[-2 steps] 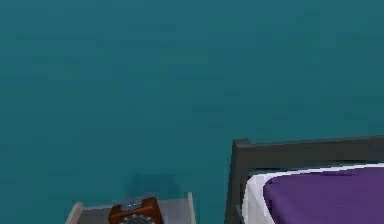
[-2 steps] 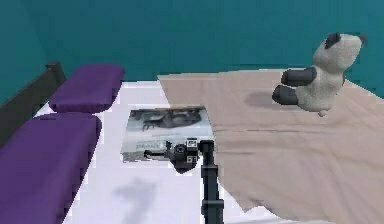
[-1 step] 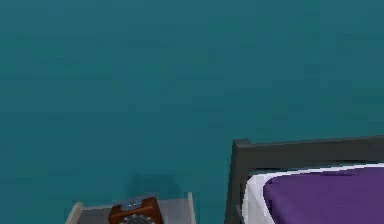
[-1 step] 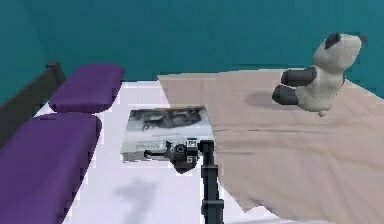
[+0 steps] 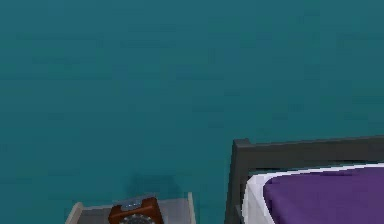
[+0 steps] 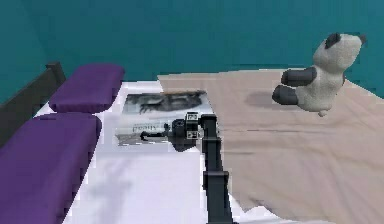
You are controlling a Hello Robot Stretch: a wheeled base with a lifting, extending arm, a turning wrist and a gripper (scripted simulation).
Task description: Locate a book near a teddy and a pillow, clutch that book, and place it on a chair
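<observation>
Gripper (image 6: pixel 176 129) near book (image 6: pixel 157 106), cover print unreadable

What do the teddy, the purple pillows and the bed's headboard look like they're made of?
Teddy: soft plush, it seems, matte, with rounded stuffed limbs in white and dark grey.
Purple pillows: fabric, probably cotton, matte, puffed up with soft rounded edges.
Headboard: likely painted wood, dark grey, with flat straight boards and a dull finish; metal can't be ruled out.
</observation>
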